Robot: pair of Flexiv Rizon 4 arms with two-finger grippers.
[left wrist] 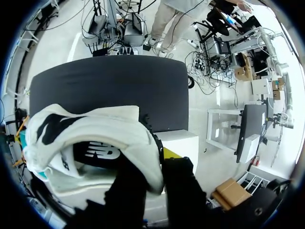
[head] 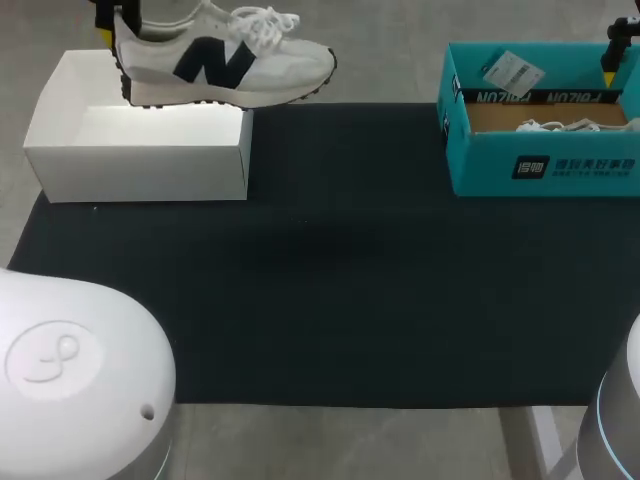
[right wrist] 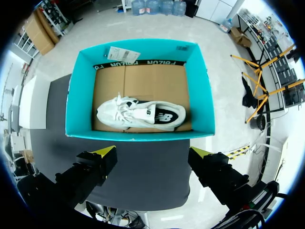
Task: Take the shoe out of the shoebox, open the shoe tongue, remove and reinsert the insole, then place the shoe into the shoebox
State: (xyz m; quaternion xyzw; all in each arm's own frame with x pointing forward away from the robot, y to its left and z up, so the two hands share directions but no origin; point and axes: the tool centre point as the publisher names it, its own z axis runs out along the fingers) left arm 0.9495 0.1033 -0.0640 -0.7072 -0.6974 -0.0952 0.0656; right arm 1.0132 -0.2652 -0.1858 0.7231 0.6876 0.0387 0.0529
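A black mat (head: 330, 300) covers most of the table. At its far left corner sits a white shoebox (head: 140, 160), open at the top, with nothing visible inside it. At the far right corner is a teal shoebox (head: 545, 160), also open, with a cardboard floor and a white paper label (head: 510, 72) lying against its back wall. A white sneaker (head: 250, 65) with a dark logo on its side is held level above the back edge of the white shoebox, its toe pointing toward the middle of the table and its sole clear of the box. A second white sneaker (right wrist: 138, 113) stands upright on the floor of the teal shoebox, laces loose. The left gripper (left wrist: 152, 167) pinches the raised sneaker at its heel collar, one finger inside the shoe and the yellow-tipped one outside. The right gripper (right wrist: 152, 160) hangs above the near wall of the teal shoebox, its fingers spread wide and holding nothing.
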